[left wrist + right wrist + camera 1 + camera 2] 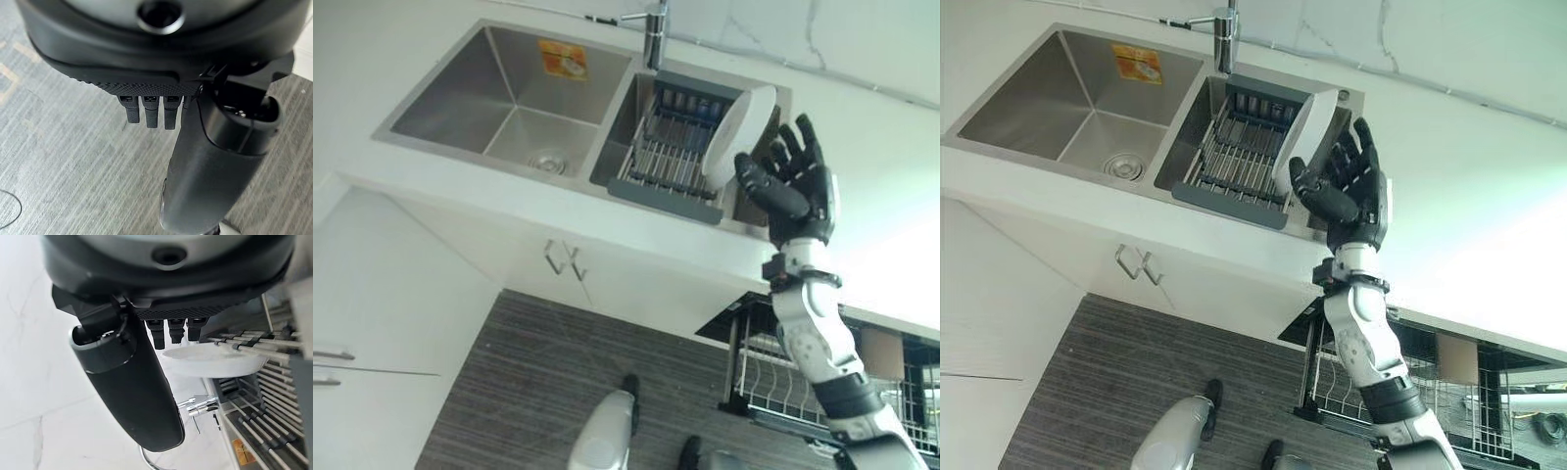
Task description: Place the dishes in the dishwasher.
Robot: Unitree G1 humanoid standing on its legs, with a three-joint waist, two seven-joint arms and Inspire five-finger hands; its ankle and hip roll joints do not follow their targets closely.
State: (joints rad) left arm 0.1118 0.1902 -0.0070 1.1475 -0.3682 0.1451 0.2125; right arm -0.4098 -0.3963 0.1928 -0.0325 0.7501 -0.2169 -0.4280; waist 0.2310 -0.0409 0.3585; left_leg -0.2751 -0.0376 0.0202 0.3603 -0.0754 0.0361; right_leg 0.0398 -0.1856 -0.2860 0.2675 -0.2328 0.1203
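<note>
Dishwasher rack (pixel 773 387) pulled out low under the counter | left hand (pixel 195 147) over grey floor (pixel 58 161), fingers relaxed, holding nothing | right hand (pixel 795 181) raised beside white plate (pixel 739 134), fingers spread, not gripping | plate stands tilted in drying rack (pixel 666 152) in right basin of sink (pixel 499 93) | faucet (pixel 655 34) behind.
</note>
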